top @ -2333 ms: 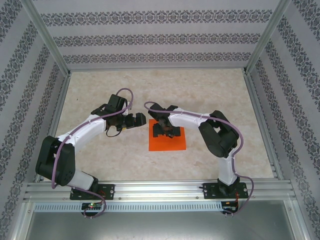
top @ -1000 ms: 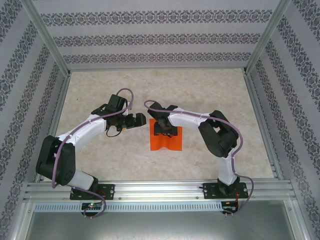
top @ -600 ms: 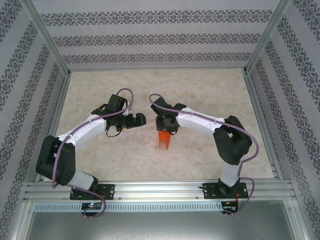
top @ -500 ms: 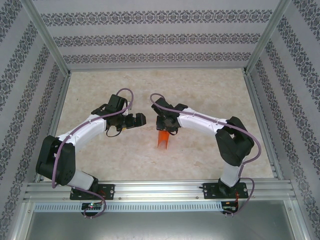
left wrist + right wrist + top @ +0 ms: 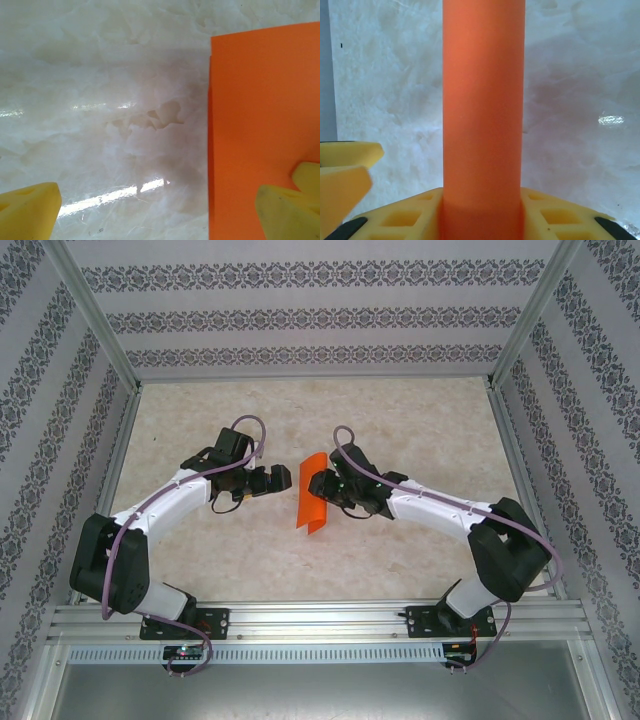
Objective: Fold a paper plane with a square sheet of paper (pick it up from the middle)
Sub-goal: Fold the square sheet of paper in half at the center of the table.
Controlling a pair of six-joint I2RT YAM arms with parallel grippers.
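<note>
Orange paper, thin and very light, is all there is to handle. The square sheet (image 5: 313, 492) hangs clear of the desk (image 5: 420, 420), pinched at about its middle by the right pincer (image 5: 328, 483), whose pads are pressed together on it. Seen from that pincer, the sheet (image 5: 483, 100) runs straight out ahead of the pads as a bowed band. I judge it has a little spring but no real stiffness, so it will flop, curl and take a crease wherever it is squeezed. The left pincer (image 5: 281, 478) is spread wide and grips nothing. In its own view the sheet's edge sits just beside one finger (image 5: 287, 210), though I cannot tell if they touch. A second hold looks best on that free edge, flat and gentle, since smooth paper may slip or crumple.
</note>
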